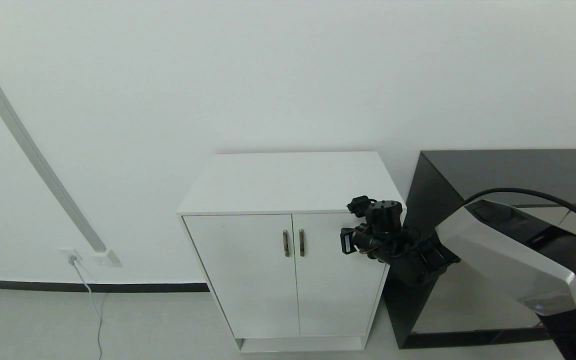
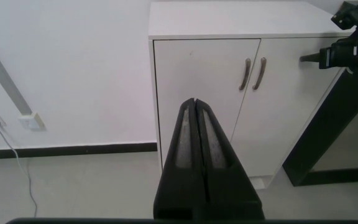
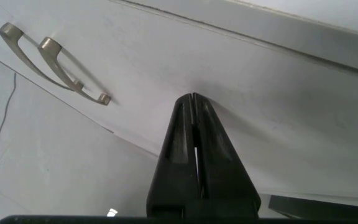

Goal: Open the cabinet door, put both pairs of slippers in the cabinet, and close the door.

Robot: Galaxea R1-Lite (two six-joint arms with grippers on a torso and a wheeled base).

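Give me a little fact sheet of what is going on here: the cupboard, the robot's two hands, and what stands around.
Cabinet: white, two doors
Doors: both closed
Handles: two metal bars, side by side at the middle
Right hand: shut, tip close to the right door, beside the handles
Left hand: shut, holding nothing, held back from the cabinet
Nearby: dark glossy unit on the cabinet's right; wall socket on its left

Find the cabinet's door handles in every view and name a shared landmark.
Head view: handles just left of the right gripper.
Left wrist view: handles beyond the left gripper.
Right wrist view: handles beside the right gripper.
Shared landmark: the cabinet's top front edge.
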